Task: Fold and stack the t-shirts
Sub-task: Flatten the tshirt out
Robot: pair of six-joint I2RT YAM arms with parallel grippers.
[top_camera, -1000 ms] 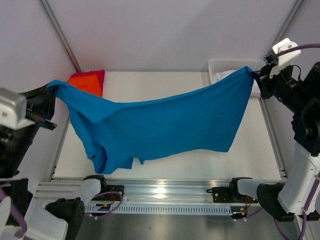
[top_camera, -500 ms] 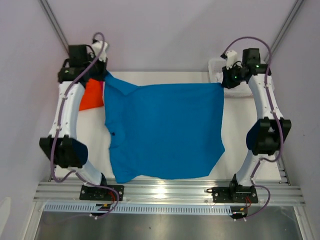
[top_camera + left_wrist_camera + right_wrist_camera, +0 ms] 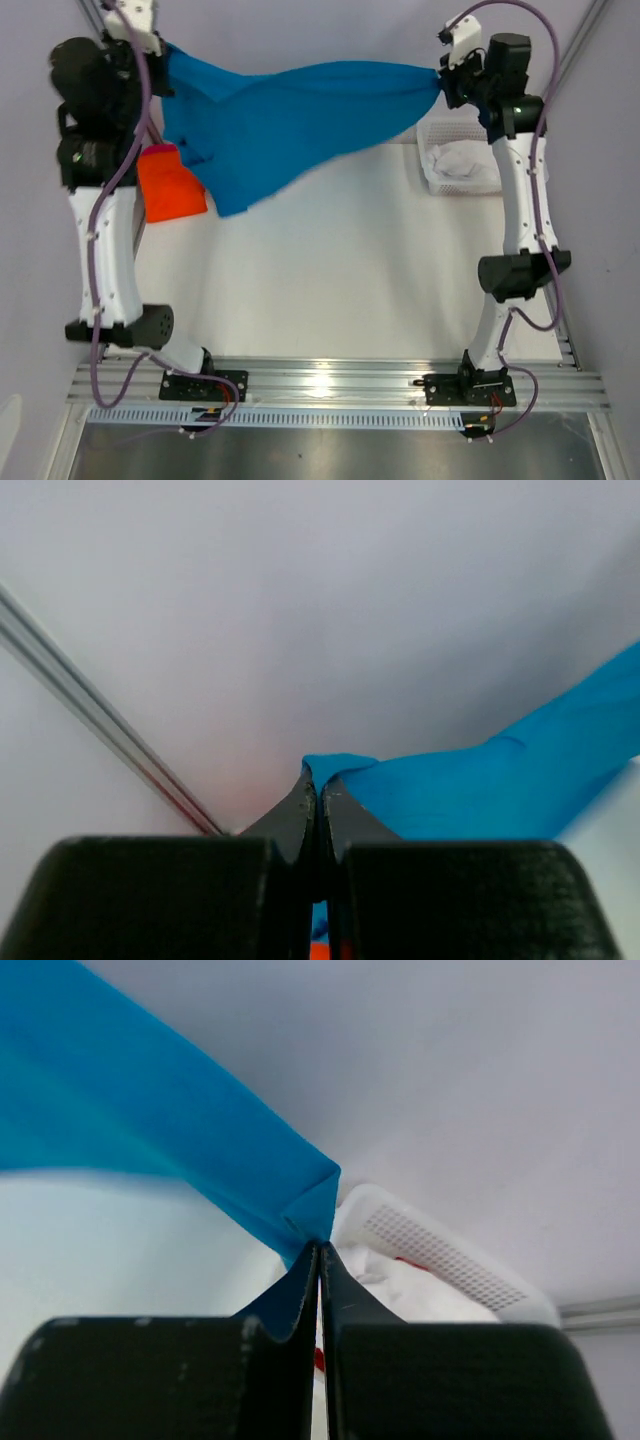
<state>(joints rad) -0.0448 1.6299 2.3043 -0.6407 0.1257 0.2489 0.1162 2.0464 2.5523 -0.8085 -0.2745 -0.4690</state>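
As I watch from overhead, one bright blue cloth t-shirt (image 3: pixel 290 120) hangs stretched in the air above the far end of the white table (image 3: pixel 350 280). My left gripper (image 3: pixel 318 785) pinches one corner and my right gripper (image 3: pixel 320 1247) the other (two grippers, both clamped on fabric). One orange cloth t-shirt (image 3: pixel 170 185) lies at the far left, and one white plastic lattice basket (image 3: pixel 426 160) sits at the far right.

A bright blue t-shirt (image 3: pixel 290 120) hangs in the air above the far edge of the table (image 3: pixel 350 280). It is stretched wide between two corners, one pinched in the left gripper (image 3: pixel 318 785) and the other in the right gripper (image 3: pixel 320 1250). Its cloth sags and bunches toward the left (the right end is pulled thin). An orange t-shirt (image 3: pixel 172 185) lies folded at the table's far-left corner. A sliver of a pinkish-red t-shirt (image 3: pixel 163 148) shows at its far end.
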